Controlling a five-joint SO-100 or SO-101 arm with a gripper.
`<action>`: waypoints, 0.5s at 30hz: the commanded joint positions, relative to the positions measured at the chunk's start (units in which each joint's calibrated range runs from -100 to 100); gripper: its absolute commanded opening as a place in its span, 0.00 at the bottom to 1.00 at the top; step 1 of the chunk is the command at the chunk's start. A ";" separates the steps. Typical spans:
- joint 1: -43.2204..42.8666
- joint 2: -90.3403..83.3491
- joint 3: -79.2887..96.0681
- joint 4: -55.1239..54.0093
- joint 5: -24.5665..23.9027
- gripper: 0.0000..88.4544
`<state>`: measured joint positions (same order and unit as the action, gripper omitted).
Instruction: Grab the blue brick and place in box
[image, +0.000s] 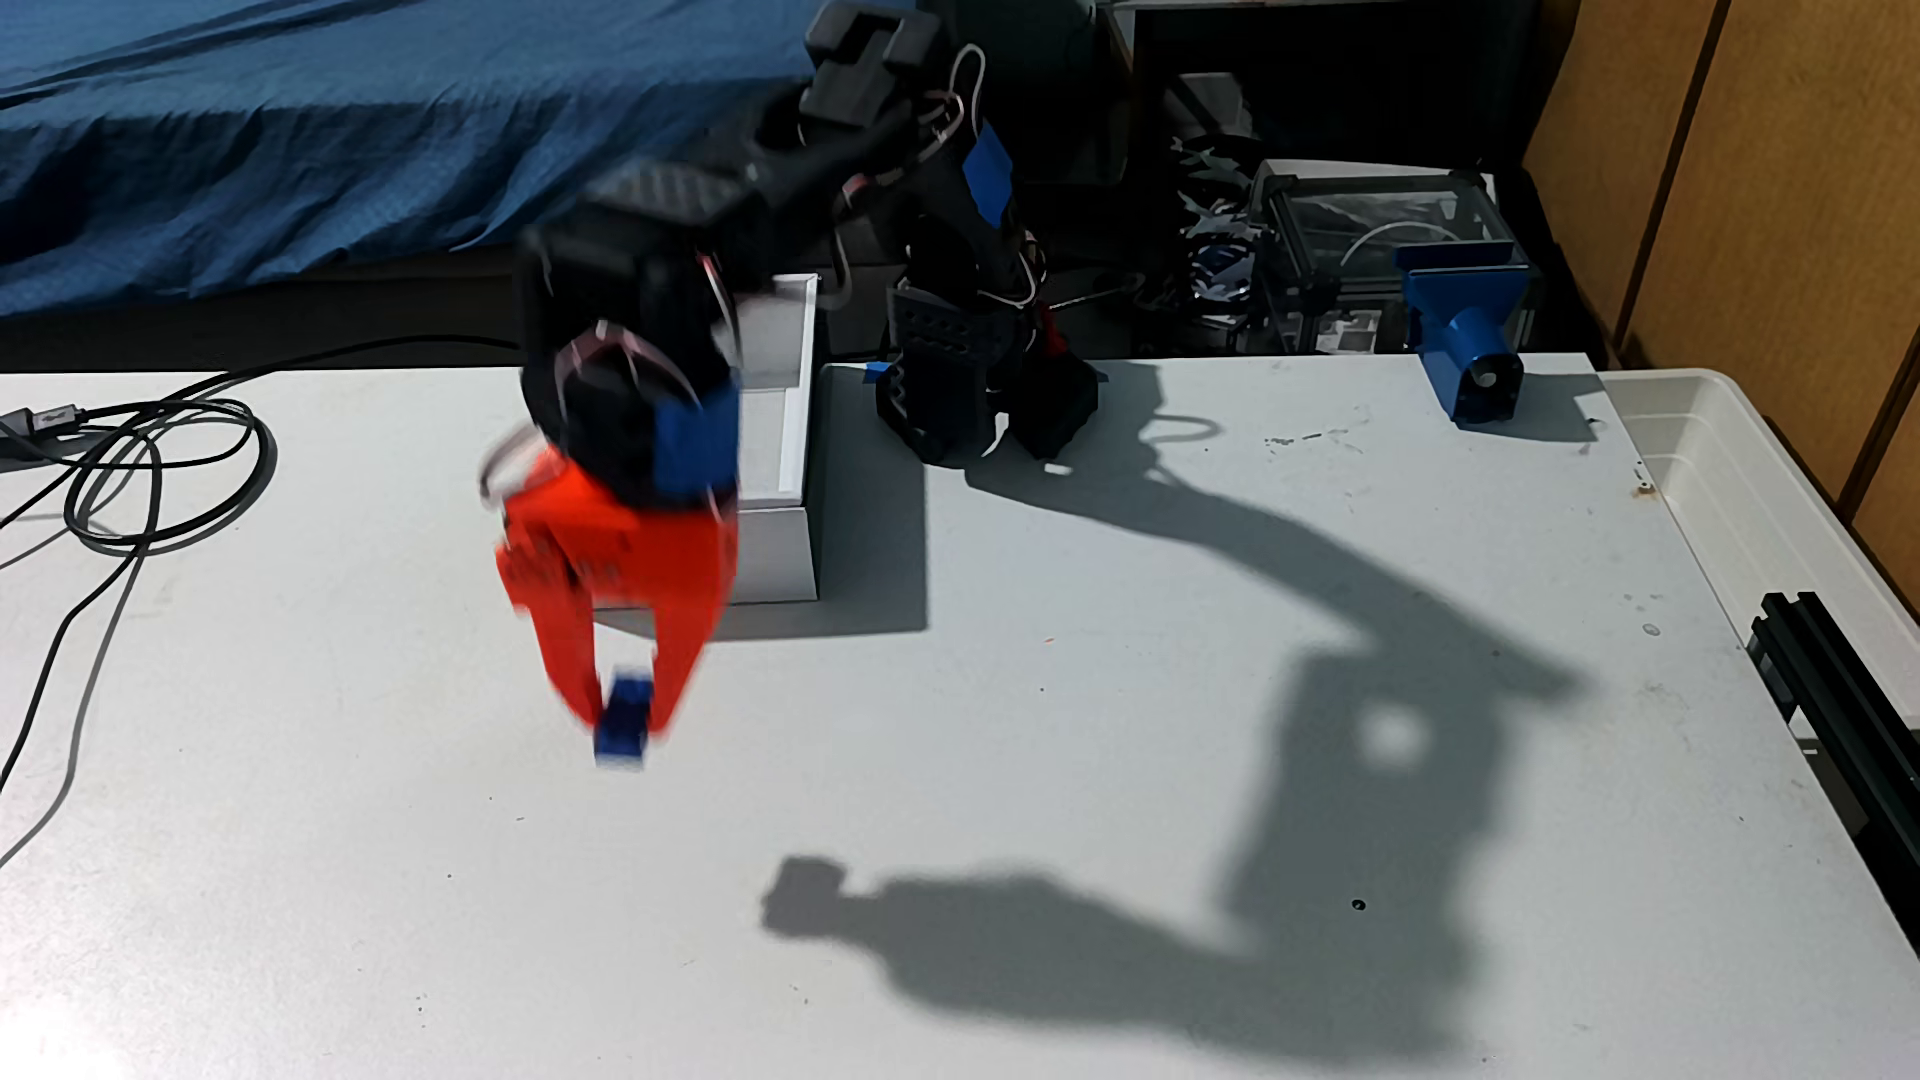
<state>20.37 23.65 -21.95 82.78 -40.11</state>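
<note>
Blue brick is off the table, pinched between the tips of the orange gripper, hanging in mid-air in front of the box as the fixed view shows it. Going down in size: the white table carries a long, hard shadow of the arm, and the shadow of the brick lies well apart from the brick, which supports the reading that it is lifted clear. The black arm reaches from its base at the far edge toward the camera; its outline is blurred, so I judge it to be in motion. The open-topped white box sits just behind the gripper, partly hidden by it. A blue clamp-like part stands at the far right, a translucent bin beyond the table's right edge, and a cable coil lies at the left. Step in hand, by my judgement: carry, with grasp done and placing not yet done. The next move calls for swinging back and over the box's near wall, keeping the brick above the rim, then letting go. The jaws are drawn narrow, closed onto the brick's sides, touching nothing else.
</note>
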 joint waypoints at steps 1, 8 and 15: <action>3.55 -6.95 -2.10 7.22 3.51 0.01; 10.39 -14.05 -1.65 16.78 12.72 0.01; 16.26 -27.41 10.06 16.35 16.14 0.01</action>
<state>34.54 3.63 -15.60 98.77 -25.00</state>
